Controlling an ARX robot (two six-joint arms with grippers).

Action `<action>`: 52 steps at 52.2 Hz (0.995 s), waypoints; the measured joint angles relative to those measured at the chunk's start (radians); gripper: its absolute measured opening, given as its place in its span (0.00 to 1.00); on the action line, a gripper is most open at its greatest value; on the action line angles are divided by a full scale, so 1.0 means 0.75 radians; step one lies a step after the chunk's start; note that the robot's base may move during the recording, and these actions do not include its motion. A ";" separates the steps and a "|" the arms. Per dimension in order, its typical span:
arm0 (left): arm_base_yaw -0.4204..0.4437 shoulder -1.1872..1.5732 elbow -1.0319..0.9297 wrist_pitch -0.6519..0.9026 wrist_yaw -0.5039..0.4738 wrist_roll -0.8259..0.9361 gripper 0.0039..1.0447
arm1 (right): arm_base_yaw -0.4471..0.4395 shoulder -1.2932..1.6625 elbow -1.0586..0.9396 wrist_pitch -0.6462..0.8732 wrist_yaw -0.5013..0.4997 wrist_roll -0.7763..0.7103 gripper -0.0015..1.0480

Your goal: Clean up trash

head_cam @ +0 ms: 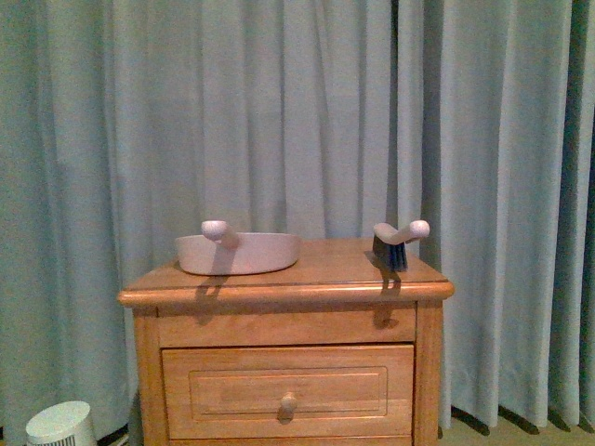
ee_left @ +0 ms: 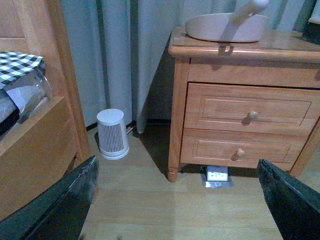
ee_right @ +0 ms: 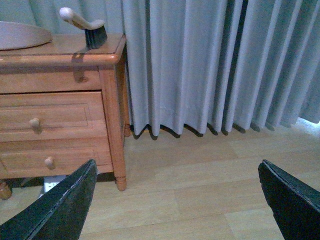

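Left claw (ee_left: 176, 162): only its fingertips (ee_left: 70, 202) are in frame.
Dustpan (ee_right: 22, 36): cut by the right wrist view's edge.
Brush (ee_left: 312, 32): one dark corner shows.
Object (ee_left: 217, 176) under bench (ee_left: 200, 75): too small to identify.

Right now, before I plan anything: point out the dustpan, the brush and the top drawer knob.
dustpan (head_cam: 251, 254): front view, on its front wall.
brush (head_cam: 390, 247): front view, on the dark bristle block below the handle.
top drawer knob (head_cam: 288, 403): front view, on the round knob's face.

Wooden nightstand (head_cam: 279, 325) with 2 drawers (ee_left: 250, 107), pale curtains (head_cam: 279, 111), small white cylinder (ee_left: 112, 133)
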 joint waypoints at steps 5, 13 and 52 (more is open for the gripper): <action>0.000 0.000 0.000 0.000 0.000 0.000 0.93 | 0.000 0.000 0.000 0.000 0.001 0.000 0.93; 0.000 0.000 0.000 0.000 0.000 0.000 0.93 | 0.000 0.000 0.000 0.000 0.000 0.000 0.93; 0.000 0.000 0.000 0.000 0.000 0.000 0.93 | 0.000 0.000 0.000 0.000 0.000 0.000 0.93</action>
